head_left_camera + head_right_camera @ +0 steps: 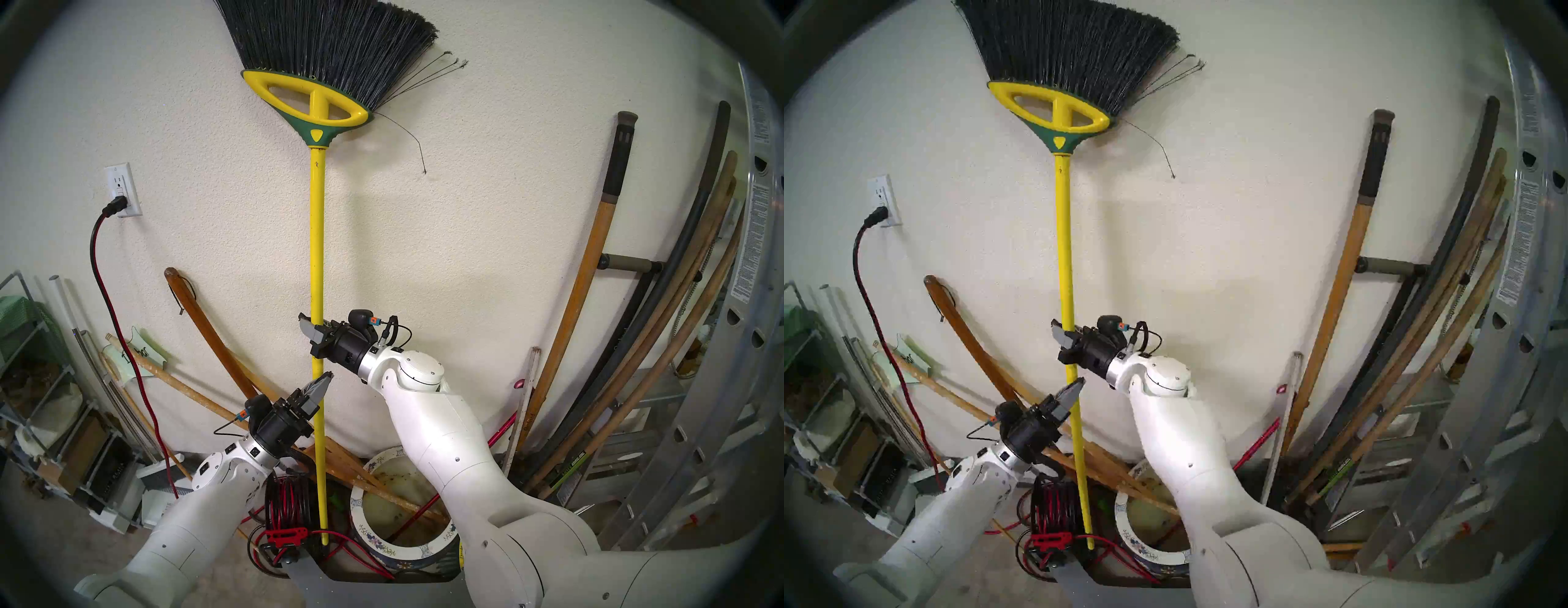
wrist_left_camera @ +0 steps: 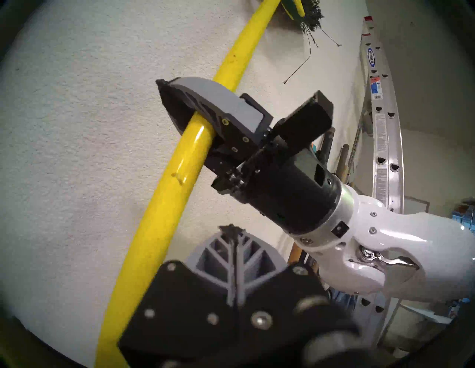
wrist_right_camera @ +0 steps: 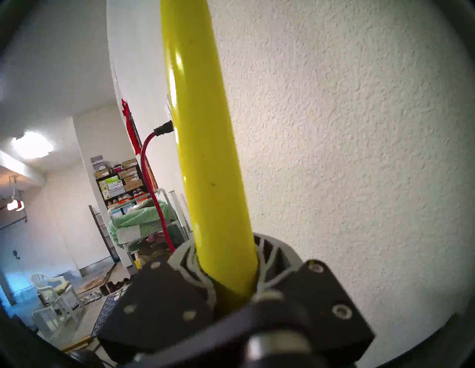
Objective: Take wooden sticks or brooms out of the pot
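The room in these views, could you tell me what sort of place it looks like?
Most likely a home garage or storage corner: long tool handles lean against the wall, an aluminium ladder stands on the right, and a red-black cord reel sits on the floor.

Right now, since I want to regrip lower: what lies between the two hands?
Only a bare stretch of the broom pole runs between the right hand, clamped on it, and the shut left hand; the left wrist view shows it.

The right arm [image 1: 445,446] hides part of the pot's [image 1: 360,516] right side (broom [image 1: 316,254] bristles cropped).
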Controlling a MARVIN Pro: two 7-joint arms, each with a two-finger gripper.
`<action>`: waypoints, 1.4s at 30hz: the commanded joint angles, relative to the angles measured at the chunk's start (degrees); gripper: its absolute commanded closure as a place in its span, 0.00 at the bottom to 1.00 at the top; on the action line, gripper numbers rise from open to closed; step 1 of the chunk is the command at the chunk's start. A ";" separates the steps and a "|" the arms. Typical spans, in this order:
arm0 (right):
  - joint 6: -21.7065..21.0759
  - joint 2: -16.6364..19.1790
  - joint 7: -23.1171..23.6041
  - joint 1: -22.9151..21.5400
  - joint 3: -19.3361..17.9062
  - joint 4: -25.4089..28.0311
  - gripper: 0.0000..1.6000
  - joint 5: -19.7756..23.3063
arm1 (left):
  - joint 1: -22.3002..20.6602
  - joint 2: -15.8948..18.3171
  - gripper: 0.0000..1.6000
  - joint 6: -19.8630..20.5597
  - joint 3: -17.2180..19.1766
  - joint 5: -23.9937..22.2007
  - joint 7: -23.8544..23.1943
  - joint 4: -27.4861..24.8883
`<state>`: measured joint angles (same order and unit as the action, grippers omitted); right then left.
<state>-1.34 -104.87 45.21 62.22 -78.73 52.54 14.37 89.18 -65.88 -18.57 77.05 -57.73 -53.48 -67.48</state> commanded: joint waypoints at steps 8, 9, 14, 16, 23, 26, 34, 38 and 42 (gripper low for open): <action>1.75 -0.45 -0.06 -0.79 -0.35 1.13 1.00 0.07 | 0.25 4.31 0.07 4.73 -1.69 3.59 1.83 -2.22; 1.79 -0.47 -0.08 -0.77 -0.37 1.13 1.00 0.06 | 0.40 4.54 0.00 4.96 -1.67 3.76 2.23 -2.48; 1.95 -0.46 -0.04 -0.59 0.02 1.25 1.00 0.29 | 0.59 5.59 0.00 3.77 -2.38 6.60 2.87 -2.22; 2.09 -0.40 -0.14 -0.53 0.20 1.34 1.00 0.45 | 0.77 5.68 0.00 3.98 -2.34 6.59 2.78 -2.15; 2.05 -0.03 -0.18 -0.15 1.00 2.21 1.00 0.97 | 0.41 5.81 0.00 0.15 -3.62 11.98 5.44 0.04; 1.98 0.18 -0.30 0.08 1.23 2.52 1.00 1.00 | 0.55 6.41 0.00 -0.73 -3.22 12.65 5.93 -0.03; 1.62 0.92 -0.41 0.82 2.80 3.21 1.00 1.85 | -0.46 6.52 0.00 -5.02 -4.81 20.46 9.99 3.72; 1.63 1.16 -0.73 1.04 3.17 3.47 1.00 2.09 | -0.34 7.01 0.00 -5.91 -4.45 21.39 10.65 3.97; 1.82 1.29 -1.30 1.12 3.76 3.61 1.00 2.86 | -1.11 6.58 0.00 -5.74 -4.58 21.45 10.69 5.21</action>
<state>-0.19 -102.88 44.47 64.17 -76.11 53.50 15.05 88.88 -59.11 -23.80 72.20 -36.64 -43.41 -63.67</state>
